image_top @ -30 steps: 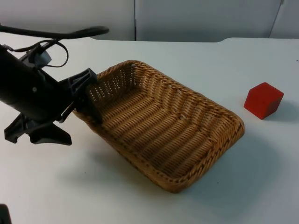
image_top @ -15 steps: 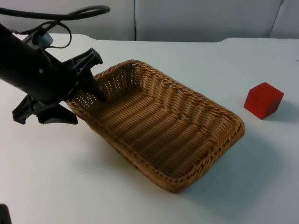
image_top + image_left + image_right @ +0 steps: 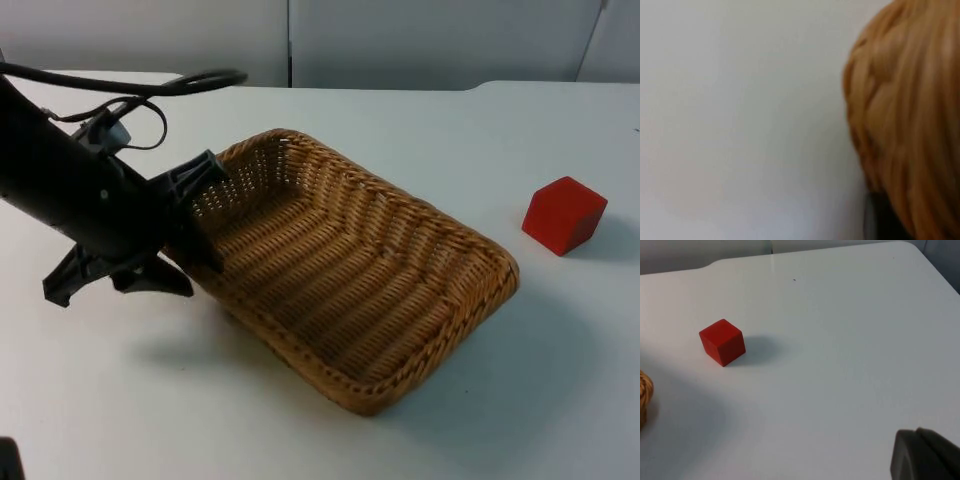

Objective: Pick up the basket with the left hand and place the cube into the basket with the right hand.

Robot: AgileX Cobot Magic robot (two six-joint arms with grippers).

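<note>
Gripping the basket [image 3: 360, 280] rim, left hand [image 3: 190, 235]; cube [image 3: 564, 215] well apart.

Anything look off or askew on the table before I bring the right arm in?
Nothing: the basket sits flat on the table, its end at the left end effector not yet raised. That fits the pickup. The red cube sits apart, undisturbed.

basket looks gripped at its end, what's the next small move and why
Probably finish closing on the basket, then start to raise it with the left gripper, which sits at its near-left rim. That end still rests on the table, as does the far end. The red cube sits untouched beside it; the right arm waits.
</note>
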